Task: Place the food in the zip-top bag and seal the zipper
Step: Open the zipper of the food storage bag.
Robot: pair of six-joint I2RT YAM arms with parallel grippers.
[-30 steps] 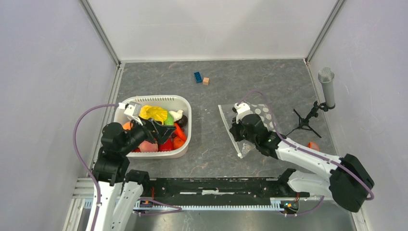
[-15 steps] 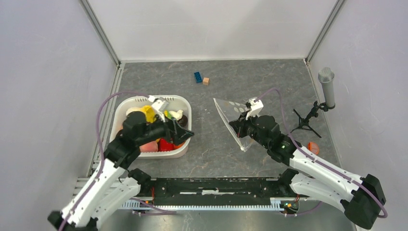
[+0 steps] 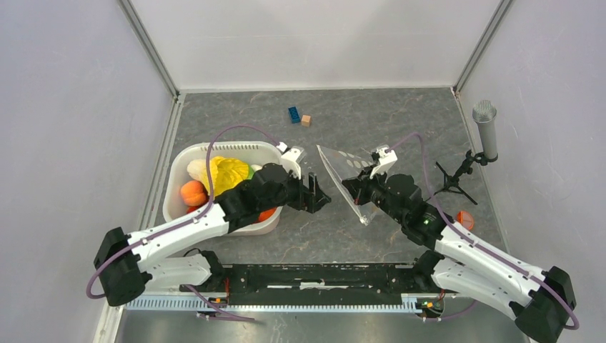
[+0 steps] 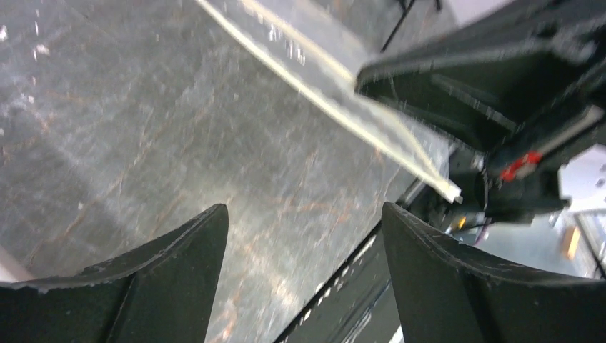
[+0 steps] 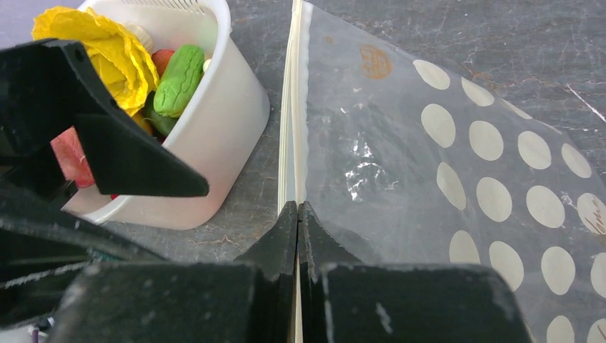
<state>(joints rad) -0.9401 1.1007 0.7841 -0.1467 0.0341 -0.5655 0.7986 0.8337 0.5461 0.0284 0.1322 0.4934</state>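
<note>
The zip-top bag (image 3: 341, 171) is clear with white dots and stands tilted, its mouth edge lifted off the floor. My right gripper (image 3: 355, 191) is shut on that edge; in the right wrist view the jaws (image 5: 297, 206) pinch the zipper (image 5: 291, 107) strip, with the dotted bag (image 5: 429, 164) spreading to the right. My left gripper (image 3: 319, 194) is open and empty just left of the bag, over bare floor (image 4: 304, 209), the zipper (image 4: 336, 100) ahead of it. The food stays in the white basket (image 3: 236, 146): a crinkled yellow piece (image 3: 227, 174), a peach (image 3: 193, 191), a green piece (image 5: 179, 78).
A blue brick (image 3: 294, 114) and a small wooden cube (image 3: 306, 120) lie at the back. A microphone (image 3: 486, 128) on a small black stand is at the right wall, with a small orange object (image 3: 465, 216) near it. Walls close three sides.
My left arm has swung out of the basket to the right, toward the bag, with nothing in its jaws. My right gripper has raised the bag's edge off the floor.
</note>
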